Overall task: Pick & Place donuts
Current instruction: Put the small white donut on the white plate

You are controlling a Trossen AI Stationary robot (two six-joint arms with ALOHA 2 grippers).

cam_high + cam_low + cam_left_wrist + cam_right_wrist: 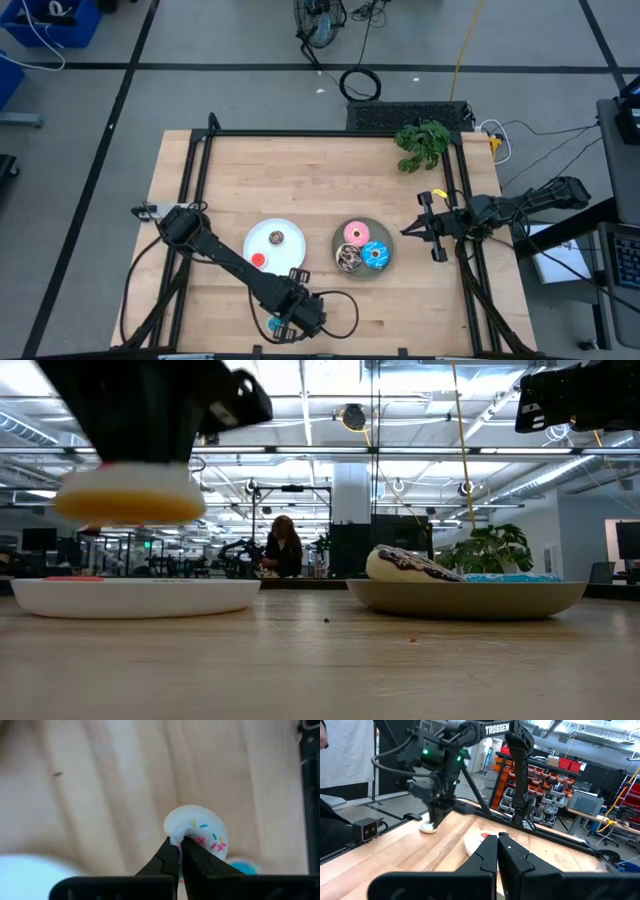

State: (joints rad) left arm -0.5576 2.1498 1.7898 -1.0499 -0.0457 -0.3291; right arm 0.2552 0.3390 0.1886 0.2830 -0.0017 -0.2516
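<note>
My left gripper [292, 316] hovers near the table's near edge, shut on a tiny white sprinkled donut [196, 831], which also shows in the low view [128, 496]. A tiny blue donut [244, 867] lies on the table just beside it. The white plate [285, 228] holds a tiny brown donut [277, 238] and a tiny red donut [258, 260]. The grey plate [364, 275] holds the pink donut [354, 233], the blue donut [376, 254] and the brown-sprinkled donut [348, 258]. My right gripper [408, 230] is shut and empty, right of the grey plate. My left gripper pinches the white donut's ring on one side [176, 836] between its two fingertips. The fingers come from above, pointing down. The donut hangs about level under the fingers, lifted clear of the table [128, 510].
A green leafy plant [422, 143] stands at the far right of the table. A black frame [330, 132] runs round the table's far and side edges. The tiny blue donut lies between the plates and the near edge. A person shows far off in the room [283, 546].
</note>
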